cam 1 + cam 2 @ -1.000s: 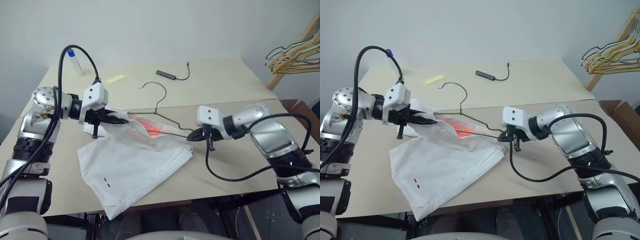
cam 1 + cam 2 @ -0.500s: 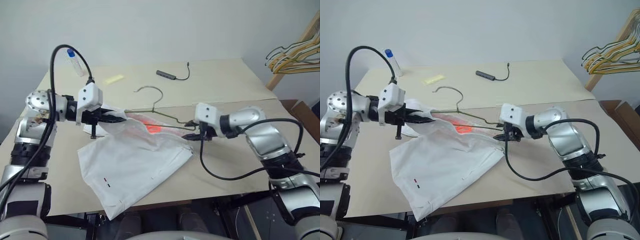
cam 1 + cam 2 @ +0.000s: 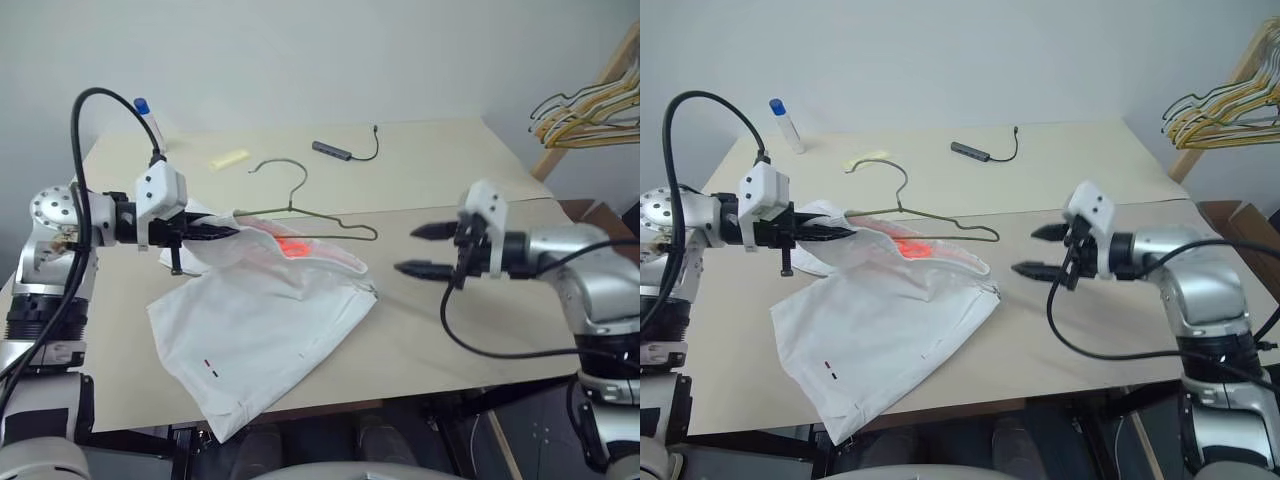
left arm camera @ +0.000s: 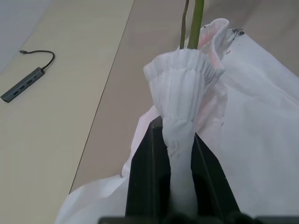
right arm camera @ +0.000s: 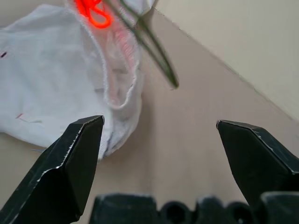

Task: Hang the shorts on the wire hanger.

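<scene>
Shorts [image 3: 265, 325] of white fabric lie spread on the tabletop [image 3: 440, 180], their long axis running from the raised waistband at the left claw [image 3: 222, 230] down toward the near edge, where the hem with two small dark marks points at the robot. The left claw is clamped tight on a gathered bunch of the elastic waistband, lifting that corner clear of the tabletop while the rest drapes flat below and in front of it. The wire hanger [image 3: 318, 222] passes into the waistband just beside the left claw's tips; its long bottom bar runs across from there toward the right claw [image 3: 420, 250], its bent end sticking out of the fabric, and its hook curves up and away from the robot. The right claw hangs apart from that end, fingers spread wide, holding nothing. An orange-pink patch shows near the waist; I can read no writing on it.
</scene>
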Controlling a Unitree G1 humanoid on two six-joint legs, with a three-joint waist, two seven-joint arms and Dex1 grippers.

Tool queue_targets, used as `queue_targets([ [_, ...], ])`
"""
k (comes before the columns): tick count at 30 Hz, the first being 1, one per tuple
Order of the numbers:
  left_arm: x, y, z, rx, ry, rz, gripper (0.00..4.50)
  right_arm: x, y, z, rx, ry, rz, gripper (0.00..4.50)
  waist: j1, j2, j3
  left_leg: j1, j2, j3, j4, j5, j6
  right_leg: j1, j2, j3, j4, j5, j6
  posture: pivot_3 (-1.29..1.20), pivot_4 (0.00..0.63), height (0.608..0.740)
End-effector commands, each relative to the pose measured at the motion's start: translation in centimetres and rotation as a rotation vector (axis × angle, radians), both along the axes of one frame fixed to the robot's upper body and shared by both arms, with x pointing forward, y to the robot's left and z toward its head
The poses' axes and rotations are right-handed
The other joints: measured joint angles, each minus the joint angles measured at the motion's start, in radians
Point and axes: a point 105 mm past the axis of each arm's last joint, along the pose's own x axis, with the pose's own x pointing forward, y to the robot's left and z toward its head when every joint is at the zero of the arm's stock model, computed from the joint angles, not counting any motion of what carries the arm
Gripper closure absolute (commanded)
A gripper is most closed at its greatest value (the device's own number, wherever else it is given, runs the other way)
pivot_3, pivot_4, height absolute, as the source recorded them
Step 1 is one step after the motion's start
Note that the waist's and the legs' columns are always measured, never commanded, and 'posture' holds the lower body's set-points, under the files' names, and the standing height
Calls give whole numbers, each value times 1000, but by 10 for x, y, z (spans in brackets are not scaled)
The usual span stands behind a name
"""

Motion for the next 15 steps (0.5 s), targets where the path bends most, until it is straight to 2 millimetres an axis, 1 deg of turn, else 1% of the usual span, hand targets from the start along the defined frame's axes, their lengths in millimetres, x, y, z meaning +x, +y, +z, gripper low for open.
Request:
queue_targets([
  [1, -2, 5, 15, -20, -42, 7, 4500, 0, 23, -8, 89, 1, -18, 14, -5, -1, 0, 1, 0, 0, 0, 0, 0, 0, 0, 0, 0, 0, 0, -19, 0, 740],
  [3, -2, 5, 13, -12, -36, 7, 4500, -1, 34, -26, 77, 23, -28, 14, -8, -1, 0, 1, 1, 0, 0, 0, 0, 0, 1, 1, 1, 0, 0, -19, 0, 740],
  [5, -1, 5, 14, -14, -41, 18, 4500, 0, 41, -39, 73, 50, -45, 14, -10, 0, 0, 0, 1, 0, 0, 0, 0, -1, 1, 1, 1, 0, 0, -17, 0, 740],
  [8, -2, 4, 17, -25, -45, 13, 4500, 4, 51, -47, 107, 87, -76, 585, -12, -1, 0, -1, 0, 0, 0, 0, 0, -1, 0, 1, 0, 0, 0, -12, 0, 740],
  [10, -4, 3, 18, -24, -46, 0, 4500, 4, 55, -48, 122, 98, -75, 1248, -11, -1, 0, -1, 0, 0, 0, 0, 0, -1, 0, 0, 0, 0, 0, -9, 0, 740],
  [11, -5, 3, 19, -25, -47, -2, 4500, 6, 55, -48, 125, 100, -94, 1708, -11, -1, 0, -1, 0, 0, 0, 0, 0, -1, 0, 0, 0, 0, 0, -8, 0, 740],
  [15, -6, 3, 18, -26, -47, 1, 4500, 10, 49, -49, 113, 94, -137, 3072, -12, -1, 0, 0, 0, -1, 0, 0, 0, 0, 0, 0, 0, 0, 0, -4, 0, 740],
])
